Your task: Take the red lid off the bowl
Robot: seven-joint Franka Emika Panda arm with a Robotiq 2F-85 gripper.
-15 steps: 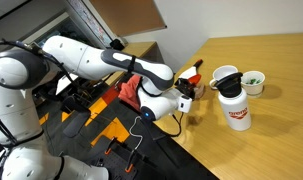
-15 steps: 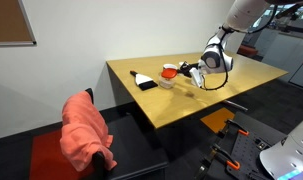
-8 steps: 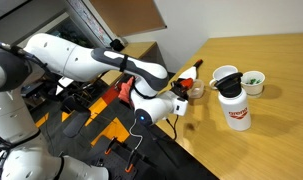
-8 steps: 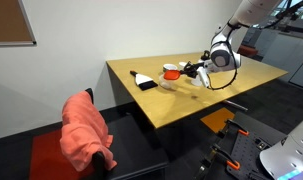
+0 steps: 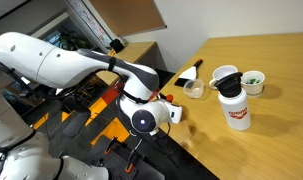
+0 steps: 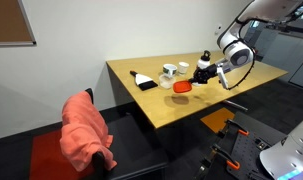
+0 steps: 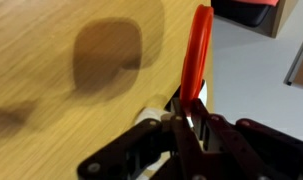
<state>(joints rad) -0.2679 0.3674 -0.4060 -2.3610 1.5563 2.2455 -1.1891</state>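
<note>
My gripper point(image 7: 188, 118) is shut on the rim of the red lid point(image 7: 197, 55), which shows edge-on in the wrist view above the wooden table. In an exterior view the red lid point(image 6: 181, 87) hangs at my gripper point(image 6: 197, 79), apart from the bowl and near the table's front edge. The small translucent bowl point(image 5: 194, 90) stands uncovered on the table, with my gripper point(image 5: 173, 111) off to its side by the table edge.
A white bottle point(image 5: 234, 110) with a black cap, a white cup point(image 5: 223, 75) and a small white bowl with green contents point(image 5: 253, 81) stand near the bowl. A black and white object point(image 6: 146, 83) lies on the table point(image 6: 206, 105). A red cloth point(image 6: 88, 130) hangs over a chair.
My gripper has moved away from the bowl toward the table edge with the red lid in it. The bowl now stands uncovered.
</note>
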